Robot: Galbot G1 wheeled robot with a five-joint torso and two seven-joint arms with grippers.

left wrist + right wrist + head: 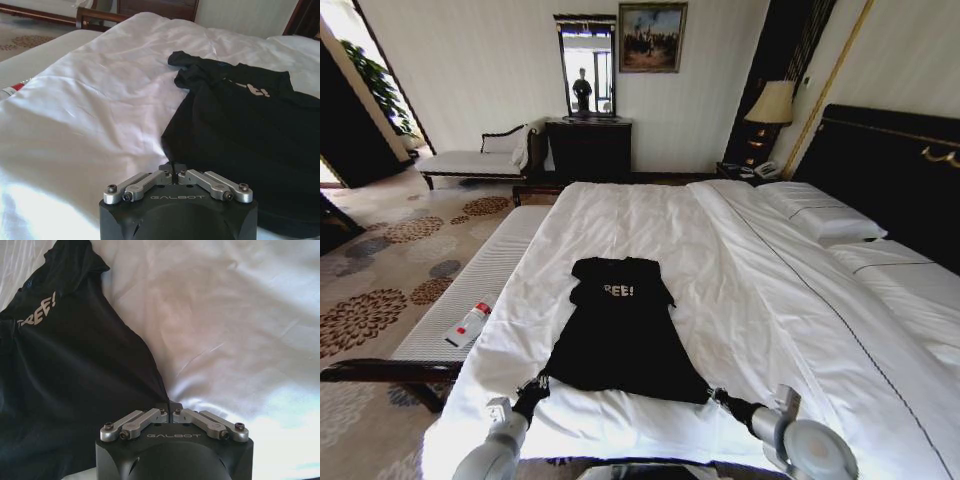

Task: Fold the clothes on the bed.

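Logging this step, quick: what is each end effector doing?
Left end effector: shut on the T-shirt's near left hem corner.
Right end effector: shut on the near right corner.

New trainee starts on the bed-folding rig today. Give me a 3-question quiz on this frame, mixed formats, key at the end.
1. True or false: the black T-shirt lies on the white padded bench.
2. Multiple choice: where do the jaws of the left gripper and the right gripper sit?
A. Both at the sleeves
B. One at each bottom corner of the shirt, at the hem
C. Both on the pillows
3. Fill in: the red-and-white bottle lies on the ____.

Key
1. False; it lies spread on the bed, lettering up.
2. B; both wrist views show the jaws closed on the black fabric's edge.
3. Bench, on the robot's left of the bed.
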